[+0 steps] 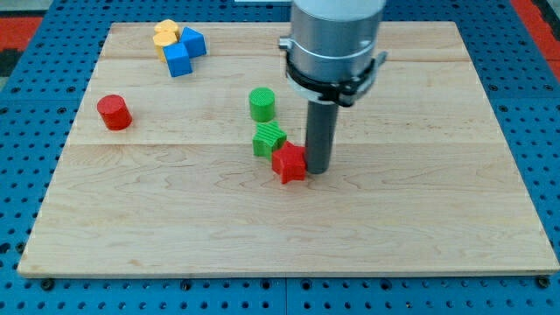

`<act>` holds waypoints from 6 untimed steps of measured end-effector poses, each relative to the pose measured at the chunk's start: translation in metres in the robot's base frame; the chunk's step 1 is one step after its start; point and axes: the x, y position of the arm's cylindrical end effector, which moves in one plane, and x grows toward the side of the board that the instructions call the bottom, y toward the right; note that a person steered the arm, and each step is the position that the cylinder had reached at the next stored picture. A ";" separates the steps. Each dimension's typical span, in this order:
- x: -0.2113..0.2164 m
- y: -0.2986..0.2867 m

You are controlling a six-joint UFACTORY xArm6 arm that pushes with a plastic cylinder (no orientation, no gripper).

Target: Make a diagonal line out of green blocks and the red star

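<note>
You have no fingers to open or close here; the arm ends in a plain dark rod, and my tip (318,170) sits on the pale wooden board (420,219) just beside the red star-shaped block (290,163), at its 3 o'clock, seemingly touching it, though the frame does not settle contact; the star in turn lies against the ribbed green star-like block (269,139), which is at the star's 11 o'clock; the round green cylinder block (262,104) stands apart, near the ribbed one's 12 o'clock; taken together the three already run from 11 o'clock down to 5 o'clock near the board's middle, so I judge the line close to done but slightly bent, the cylinder sitting too far toward 3 o'clock for a true diagonal; to finish well, push in short strokes and aim through a block's centre, since an off-centre shove will spin the star or knock its green neighbour out of place; come round wide before nudging the cylinder toward 9 o'clock; leave alone the red cylinder (114,113) at the board's 9 o'clock and the two yellow blocks (166,33) and two blue blocks (184,51) clustered at 11 o'clock
</note>
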 end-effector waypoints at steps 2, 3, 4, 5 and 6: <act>-0.112 0.003; -0.129 -0.039; -0.104 -0.051; -0.081 -0.039; -0.142 -0.053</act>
